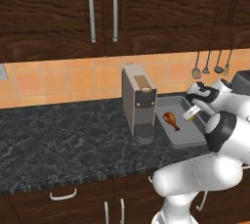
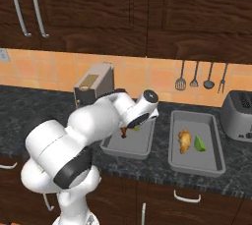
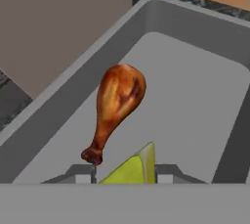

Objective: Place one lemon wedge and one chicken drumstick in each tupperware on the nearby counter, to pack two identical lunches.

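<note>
From the left base view, the gripper (image 1: 192, 113) hangs over the right rim of the near tray (image 1: 191, 140), which sits on the counter (image 1: 63, 140) just beside the coffee machine (image 1: 138, 101). A yellow-green lemon wedge (image 1: 189, 115) is clamped between the fingers, and a drumstick (image 1: 171, 120) lies on the tray floor near its middle.

From the right base view, the arm's wrist covers most of that tray (image 2: 129, 145); the drumstick (image 2: 124, 132) and a sliver of the wedge (image 2: 136, 128) peek out below it. A second tray (image 2: 196, 157) sits further right, apart from the first, already holding a drumstick (image 2: 184, 141) and a wedge (image 2: 199, 144) side by side (the two nearly touching). A toaster (image 2: 238, 116) stands at the counter's right end.

In the hand view, the fingertips (image 3: 80, 174) pinch the wedge (image 3: 134, 168) above the grey tray floor (image 3: 195, 96), just beside the bone end of the drumstick (image 3: 117, 103).
</note>
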{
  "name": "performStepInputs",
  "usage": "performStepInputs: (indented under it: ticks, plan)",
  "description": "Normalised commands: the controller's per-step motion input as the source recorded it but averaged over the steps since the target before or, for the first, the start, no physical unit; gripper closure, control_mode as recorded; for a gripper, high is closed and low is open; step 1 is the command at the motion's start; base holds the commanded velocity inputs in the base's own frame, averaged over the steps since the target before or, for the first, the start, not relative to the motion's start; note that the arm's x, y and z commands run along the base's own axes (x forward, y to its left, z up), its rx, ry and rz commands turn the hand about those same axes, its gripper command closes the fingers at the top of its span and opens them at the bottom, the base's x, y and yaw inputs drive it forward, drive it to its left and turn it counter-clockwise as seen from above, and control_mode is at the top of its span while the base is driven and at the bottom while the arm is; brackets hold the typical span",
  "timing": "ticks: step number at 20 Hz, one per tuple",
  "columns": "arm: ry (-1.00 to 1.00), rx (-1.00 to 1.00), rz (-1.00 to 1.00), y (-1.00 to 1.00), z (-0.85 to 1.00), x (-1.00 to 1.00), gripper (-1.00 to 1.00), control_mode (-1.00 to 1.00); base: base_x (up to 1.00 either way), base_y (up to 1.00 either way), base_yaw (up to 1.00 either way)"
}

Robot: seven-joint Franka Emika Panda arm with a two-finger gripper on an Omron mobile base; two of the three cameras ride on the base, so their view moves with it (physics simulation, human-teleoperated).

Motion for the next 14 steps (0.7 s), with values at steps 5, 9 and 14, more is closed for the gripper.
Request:
performStepInputs:
  ticks: [5,9,14]
  plan:
    - [0.0,0.0,0.11,0.0,-0.41,0.33,1.0,-1.0,0.0,0.0,0.0]
    - [-0.04,0.0,0.12,0.0,-0.34,0.1,-1.0,-1.0,0.0,0.0,0.0]
    - [-0.19,0.0,0.1,-0.05,0.35,0.0,-1.0,-1.0,0.0,0.0,0.0]
